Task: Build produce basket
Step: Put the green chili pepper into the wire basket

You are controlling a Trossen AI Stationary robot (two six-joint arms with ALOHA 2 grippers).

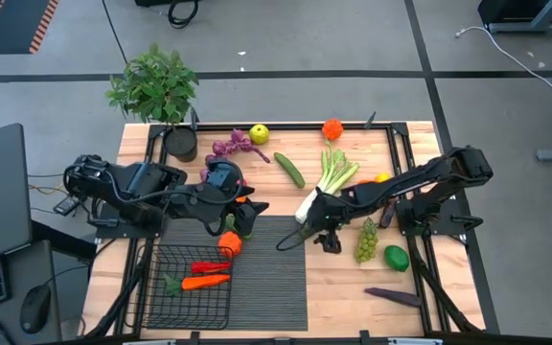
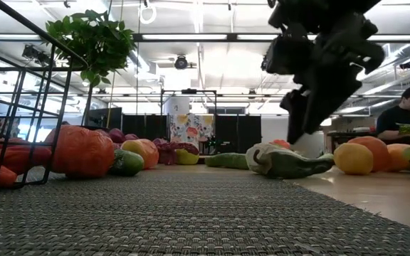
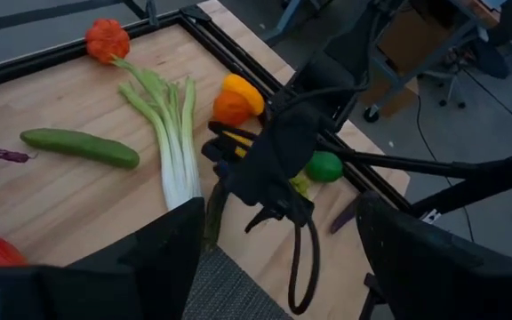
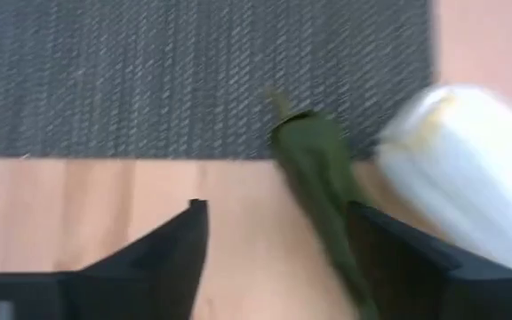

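- The basket (image 1: 192,286) sits at the table's front left, holding red and orange produce.
- The left gripper (image 1: 241,218) hovers just behind it, fingers spread, holding nothing.
- The right gripper (image 1: 316,218), jaws parted and empty, hangs over a dark green pepper (image 4: 320,178) beside the leek (image 1: 329,182).
- Judgement: centre the fingers astride the pepper before closing.

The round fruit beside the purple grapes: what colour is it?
Yellow-green round fruit, clearest in the high view.
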